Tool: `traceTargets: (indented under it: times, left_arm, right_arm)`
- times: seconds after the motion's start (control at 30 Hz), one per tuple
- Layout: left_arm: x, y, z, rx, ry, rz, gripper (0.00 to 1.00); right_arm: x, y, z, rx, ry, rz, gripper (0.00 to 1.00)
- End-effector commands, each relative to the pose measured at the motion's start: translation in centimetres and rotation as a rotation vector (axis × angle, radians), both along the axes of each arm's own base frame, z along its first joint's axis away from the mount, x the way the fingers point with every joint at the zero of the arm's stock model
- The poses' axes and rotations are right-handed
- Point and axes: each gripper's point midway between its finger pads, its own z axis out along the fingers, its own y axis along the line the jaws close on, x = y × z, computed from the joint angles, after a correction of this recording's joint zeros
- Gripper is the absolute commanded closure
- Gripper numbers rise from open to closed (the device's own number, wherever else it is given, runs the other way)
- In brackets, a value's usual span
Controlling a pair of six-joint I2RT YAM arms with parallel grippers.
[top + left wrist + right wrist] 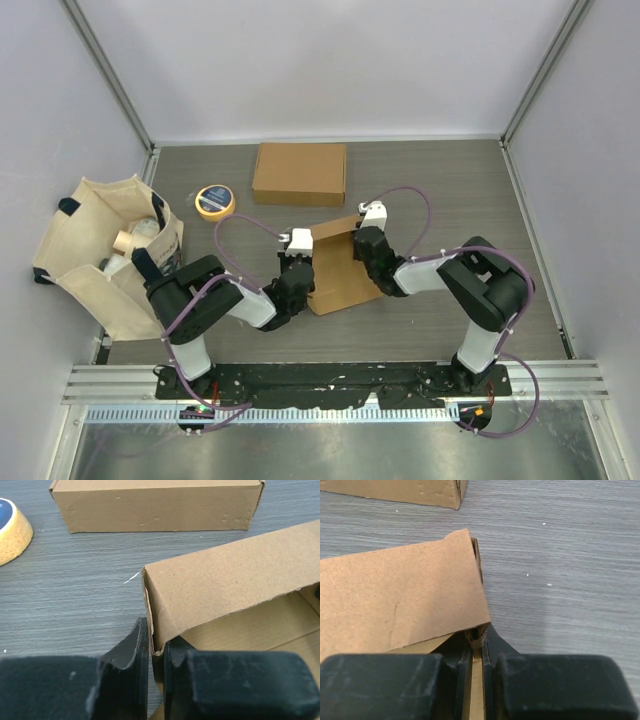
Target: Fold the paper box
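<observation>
Cardboard box (335,275): half-formed, mid-table between the two arms, one flap raised, inside open.
Step in hand, as judged: raising and squaring the walls.
Handling advice: keep both corners level, move the two grips together, crease along the scored lines. An uneven pull would likely twist or tear the thin board.
Left gripper (156,642): fingers nearly together, pinching the box at its far left corner.
Right gripper (477,640): fingers nearly together, thin wall edge clamped between them.
Second box (300,173): closed, well behind, apart.
</observation>
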Motion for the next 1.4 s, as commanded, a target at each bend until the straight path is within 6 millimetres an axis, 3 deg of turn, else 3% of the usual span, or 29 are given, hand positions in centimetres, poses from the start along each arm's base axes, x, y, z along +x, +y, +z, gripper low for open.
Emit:
traceTargets:
  times: [0.0, 0.07, 0.17, 0.23, 0.3, 0.37, 0.4, 0.47, 0.53, 0.57, 0.67, 0.7, 0.73, 0.83, 0.87, 0.9, 0.97, 1.03, 1.07, 1.2, 1.37]
  left_arm:
    - [-0.3, -2.6, 3.1, -0.162, -0.091, -0.046, 0.99]
    - [-0.3, -2.7, 2.6, -0.178, -0.082, -0.040, 1.00]
    - [-0.4, -2.3, 1.5, -0.176, -0.066, -0.023, 1.00]
    - [-0.5, -2.0, 1.2, -0.190, -0.062, -0.007, 1.00]
    - [-0.6, -1.7, 0.8, -0.189, -0.056, 0.005, 1.00]
    - [-0.6, -1.4, 0.6, -0.184, -0.056, 0.023, 1.00]
    - [-0.6, -1.3, 0.6, -0.182, -0.057, 0.028, 1.00]
    - [-0.6, -1.1, 0.3, -0.167, -0.054, 0.033, 1.00]
    - [-0.6, -1.0, 0.2, -0.168, -0.053, 0.035, 1.00]
    - [-0.6, -1.1, 0.2, -0.168, -0.052, 0.032, 1.00]
    - [-0.8, -1.1, 0.2, -0.164, -0.051, 0.024, 1.00]
    - [-0.7, -1.1, 0.2, -0.159, -0.051, 0.025, 1.00]
    - [-0.8, -1.1, 0.2, -0.157, -0.051, 0.022, 1.00]
    - [-0.9, -1.2, 0.2, -0.148, -0.050, 0.015, 1.00]
    - [-0.9, -1.2, 0.2, -0.145, -0.049, 0.013, 1.00]
    - [-0.9, -1.3, 0.2, -0.144, -0.048, 0.011, 1.00]
    - [-1.0, -1.4, 0.2, -0.142, -0.049, 0.008, 1.00]
    - [-1.0, -1.4, 0.2, -0.141, -0.049, 0.006, 1.00]
    - [-1.1, -1.4, 0.2, -0.138, -0.049, 0.004, 1.00]
    - [-1.1, -1.6, 0.3, -0.127, -0.050, 0.000, 1.00]
    - [-1.2, -1.5, 0.3, -0.124, -0.048, -0.002, 1.00]
  right_arm:
    - [-0.5, -3.1, -0.2, -0.121, -0.066, -0.299, 0.99]
    - [-0.8, -3.3, -0.8, -0.106, -0.062, -0.312, 0.99]
    - [-1.4, -2.8, -0.2, -0.053, -0.091, -0.239, 0.99]
    - [-2.0, -2.3, 0.6, -0.052, -0.087, -0.174, 0.86]
    - [-2.9, -2.8, 0.1, -0.078, -0.027, -0.155, 0.67]
    - [-4.5, -2.5, -0.1, -0.075, 0.061, -0.076, 0.57]
    - [-5.1, -2.7, -0.1, -0.065, 0.095, -0.079, 0.46]
    - [-7.1, -3.2, 0.4, -0.070, 0.161, -0.038, 0.38]
    - [-8.5, -3.9, 0.8, -0.042, 0.204, -0.028, 0.36]
    - [-9.7, -4.0, 2.2, -0.002, 0.202, 0.013, 0.33]
    - [-11.7, -4.8, 4.0, 0.062, 0.213, 0.052, 0.28]
    - [-11.8, -4.9, 6.4, 0.123, 0.164, 0.069, 0.27]
    - [-11.3, -6.0, 7.2, 0.153, 0.158, 0.033, 0.26]
    - [-11.3, -4.2, 10.6, 0.374, 0.214, 0.155, 0.24]
    - [-10.1, -5.1, 11.1, 0.465, 0.240, 0.093, 0.24]
    - [-10.3, -4.2, 11.6, 0.543, 0.297, 0.144, 0.24]
    - [-8.4, -4.3, 12.2, 0.623, 0.332, 0.118, 0.25]
    - [-7.7, -3.2, 12.9, 0.713, 0.351, 0.139, 0.25]
    - [-6.7, -2.6, 14.5, 0.775, 0.297, 0.164, 0.25]
    - [-5.8, -0.9, 14.3, 0.836, 0.317, 0.238, 0.27]
    - [-6.0, -1.1, 10.8, 0.788, 0.343, 0.243, 0.38]
